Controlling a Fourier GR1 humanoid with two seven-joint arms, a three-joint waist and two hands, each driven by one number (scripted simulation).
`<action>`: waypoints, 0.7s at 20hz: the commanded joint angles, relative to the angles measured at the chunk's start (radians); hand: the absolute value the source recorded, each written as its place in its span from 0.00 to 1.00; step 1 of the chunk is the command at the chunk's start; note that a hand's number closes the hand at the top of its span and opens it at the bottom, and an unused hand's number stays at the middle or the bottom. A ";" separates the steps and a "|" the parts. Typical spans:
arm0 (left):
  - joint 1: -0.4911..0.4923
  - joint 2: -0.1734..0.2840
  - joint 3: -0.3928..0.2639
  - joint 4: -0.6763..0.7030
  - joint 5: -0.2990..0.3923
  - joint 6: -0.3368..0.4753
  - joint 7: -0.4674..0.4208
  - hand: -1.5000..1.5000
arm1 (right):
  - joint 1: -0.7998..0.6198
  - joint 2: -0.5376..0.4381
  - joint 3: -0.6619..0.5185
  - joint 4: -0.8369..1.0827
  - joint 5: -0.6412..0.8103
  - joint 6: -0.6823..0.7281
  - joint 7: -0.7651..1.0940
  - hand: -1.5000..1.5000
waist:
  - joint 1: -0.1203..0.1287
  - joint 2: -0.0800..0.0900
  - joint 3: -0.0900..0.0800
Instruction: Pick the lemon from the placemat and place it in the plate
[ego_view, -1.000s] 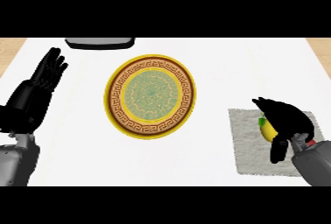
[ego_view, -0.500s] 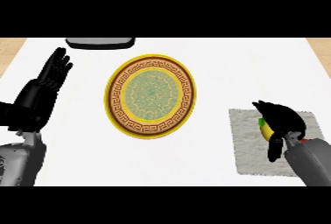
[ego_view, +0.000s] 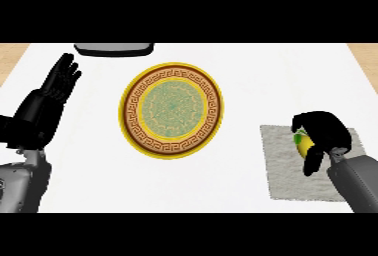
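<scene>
A yellow lemon (ego_view: 303, 143) lies on the grey placemat (ego_view: 291, 175) at the right. My right hand (ego_view: 325, 131) covers most of it, with fingers and thumb curled round it, so only its left side shows. The plate (ego_view: 171, 110), gold-rimmed with a brown band and green centre, sits in the middle of the white counter, well left of the lemon. My left hand (ego_view: 55, 87) rests open at the far left, fingers up.
A dark grey tray-like object (ego_view: 114, 48) lies at the counter's back edge, behind the plate. Bare white counter separates the plate from the placemat.
My right hand has settled lower over the lemon and its fingers have curled closer round it. The left hand has drifted slightly.
</scene>
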 joint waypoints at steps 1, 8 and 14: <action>0.015 -0.038 -0.020 -0.007 -0.034 0.026 -0.020 0.50 | -0.043 0.017 -0.080 0.091 0.015 -0.098 -0.041 1.00 | 0.003 0.005 0.008; 0.013 -0.036 -0.012 -0.012 -0.020 -0.002 0.000 0.50 | -0.104 -0.076 -0.233 0.240 -0.018 -0.204 -0.204 1.00 | 0.004 0.005 0.008; -0.027 -0.003 0.030 -0.004 -0.005 -0.010 0.031 0.50 | -0.020 -0.104 -0.302 -0.027 -0.183 -0.120 -0.318 1.00 | -0.017 -0.001 0.007</action>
